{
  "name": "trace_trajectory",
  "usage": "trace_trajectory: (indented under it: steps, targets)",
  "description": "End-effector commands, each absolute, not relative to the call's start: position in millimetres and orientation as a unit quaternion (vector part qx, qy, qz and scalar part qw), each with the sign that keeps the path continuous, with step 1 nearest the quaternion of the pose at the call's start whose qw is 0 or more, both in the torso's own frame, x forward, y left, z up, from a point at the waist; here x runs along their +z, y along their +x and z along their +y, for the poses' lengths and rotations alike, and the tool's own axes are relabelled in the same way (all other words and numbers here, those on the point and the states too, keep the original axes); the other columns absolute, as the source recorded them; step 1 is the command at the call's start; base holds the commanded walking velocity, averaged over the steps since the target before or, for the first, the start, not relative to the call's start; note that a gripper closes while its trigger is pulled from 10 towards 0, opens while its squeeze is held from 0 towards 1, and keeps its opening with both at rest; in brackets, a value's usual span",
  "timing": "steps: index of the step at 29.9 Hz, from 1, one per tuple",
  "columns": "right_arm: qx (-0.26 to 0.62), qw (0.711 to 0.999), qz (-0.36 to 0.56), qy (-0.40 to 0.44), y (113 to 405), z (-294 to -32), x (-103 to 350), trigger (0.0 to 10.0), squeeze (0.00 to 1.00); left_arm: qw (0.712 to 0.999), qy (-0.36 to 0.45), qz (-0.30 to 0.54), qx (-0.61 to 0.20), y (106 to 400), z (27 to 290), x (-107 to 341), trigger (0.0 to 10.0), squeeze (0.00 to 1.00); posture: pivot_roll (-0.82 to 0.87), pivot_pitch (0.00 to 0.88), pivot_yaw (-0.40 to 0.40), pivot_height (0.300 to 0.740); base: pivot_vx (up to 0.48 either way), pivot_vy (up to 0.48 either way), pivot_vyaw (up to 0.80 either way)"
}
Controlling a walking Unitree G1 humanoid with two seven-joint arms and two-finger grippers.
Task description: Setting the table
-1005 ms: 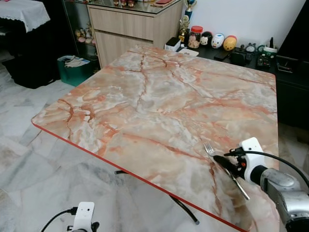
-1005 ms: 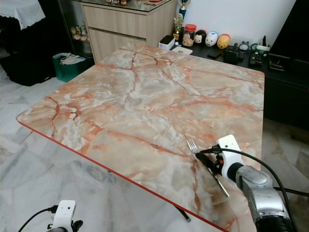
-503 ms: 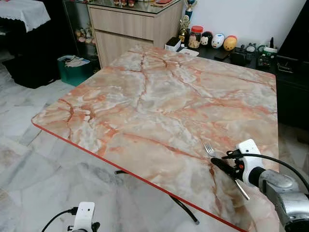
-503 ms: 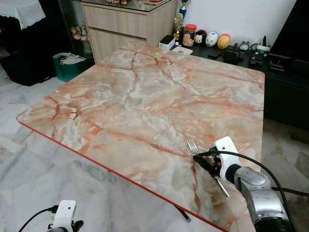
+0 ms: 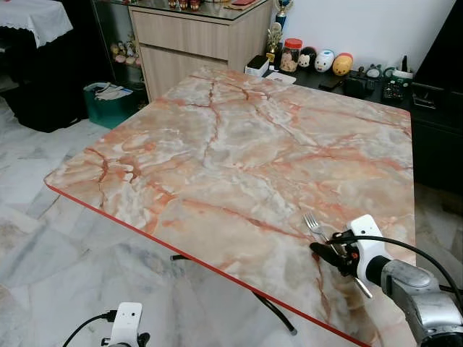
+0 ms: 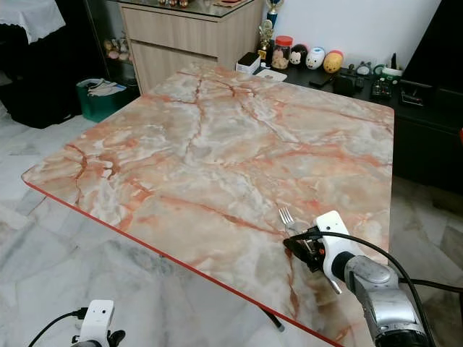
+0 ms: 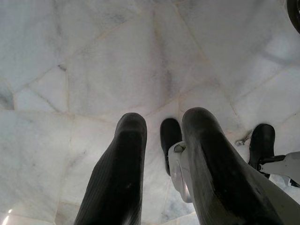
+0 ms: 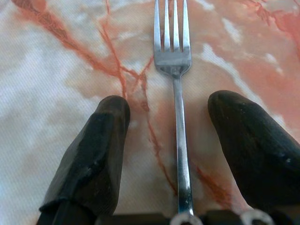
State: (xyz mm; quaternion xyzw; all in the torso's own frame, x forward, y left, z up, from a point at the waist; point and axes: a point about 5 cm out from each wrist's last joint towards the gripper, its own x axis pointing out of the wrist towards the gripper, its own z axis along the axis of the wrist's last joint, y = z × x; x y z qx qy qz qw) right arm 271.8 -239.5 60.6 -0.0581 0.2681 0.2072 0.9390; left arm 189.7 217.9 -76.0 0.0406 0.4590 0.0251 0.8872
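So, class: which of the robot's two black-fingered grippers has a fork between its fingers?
The right gripper: its open fingers straddle the silver metal fork on the marble table. The left gripper hangs over floor.

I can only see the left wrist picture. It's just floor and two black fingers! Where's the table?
Observer: The table is in front of the robot. Its top is pink and white marble with a red edge.
Operator: Is anything on it?
Observer: Yes, a fork lies flat near the corner on the robot's right, prongs pointing away from the robot.
Operator: Is the other claw grabbing it?
Observer: No. The right claw is open, one finger on each side of the fork's handle, not touching it.
Operator: What's behind the table?
Observer: A wooden cabinet, and a dark shelf with small round toys on it.
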Motion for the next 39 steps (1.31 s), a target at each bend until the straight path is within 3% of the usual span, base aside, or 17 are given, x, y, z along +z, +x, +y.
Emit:
trace_trajectory:
  steps: [1, 2, 3, 39]
  targets:
    - [0.208, 0.932, 0.293, -0.054, 266.1, -236.4, 49.4, 3.0, 0.0, 0.88, 0.038, 0.474, 0.023, 183.2, 216.6, -79.8, 10.0, 0.0, 0.08, 0.0, -0.039, 0.74, 0.0, 0.0, 0.0]
    - [0.206, 0.932, 0.294, -0.053, 265.8, -236.9, 48.8, 0.4, 0.0, 0.88, 0.038, 0.474, 0.023, 183.2, 216.6, -79.8, 10.0, 0.0, 0.08, 0.0, -0.04, 0.74, 0.0, 0.0, 0.0]
    - [0.205, 0.932, 0.294, -0.051, 265.5, -237.5, 48.6, 0.0, 0.0, 0.88, 0.038, 0.474, 0.023, 183.2, 216.6, -79.8, 10.0, 0.0, 0.09, 0.0, -0.042, 0.74, 0.0, 0.0, 0.0]
    - [0.178, 0.928, 0.306, -0.116, 271.9, -239.5, 43.0, 0.0, 0.0, 0.879, 0.043, 0.475, 0.019, 183.3, 217.0, -79.7, 10.0, 0.0, 0.09, 0.0, -0.041, 0.74, 0.0, 0.0, 0.0]
